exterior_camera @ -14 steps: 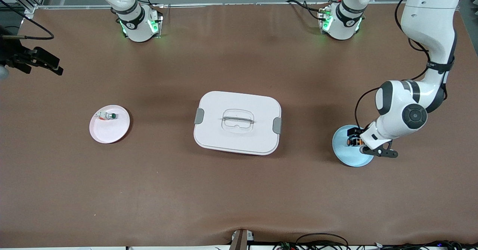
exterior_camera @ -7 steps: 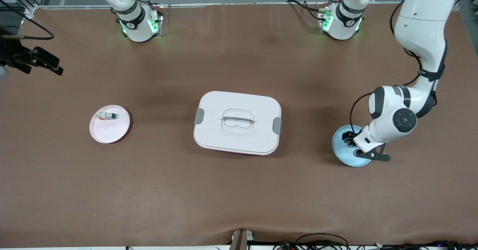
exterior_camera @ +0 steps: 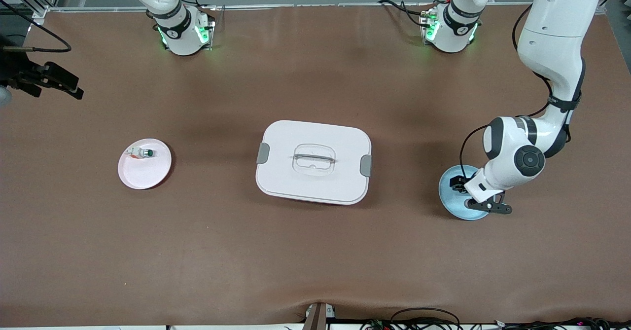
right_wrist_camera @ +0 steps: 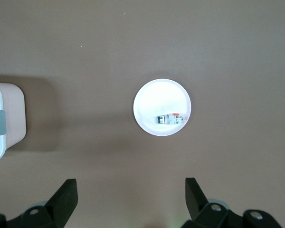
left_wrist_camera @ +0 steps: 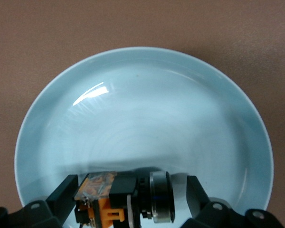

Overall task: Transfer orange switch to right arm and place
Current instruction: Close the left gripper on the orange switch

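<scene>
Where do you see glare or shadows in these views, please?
Left wrist view: a bright glare streak on the blue plate, and the orange switch shades the plate around itself between the open left gripper's fingers. Front view: soft shadows beside the white box. Right wrist view: the pink plate looks washed out.

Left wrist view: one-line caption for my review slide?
Open left tool straddles the orange switch lying on its side in the blue plate, not yet gripped.
</scene>
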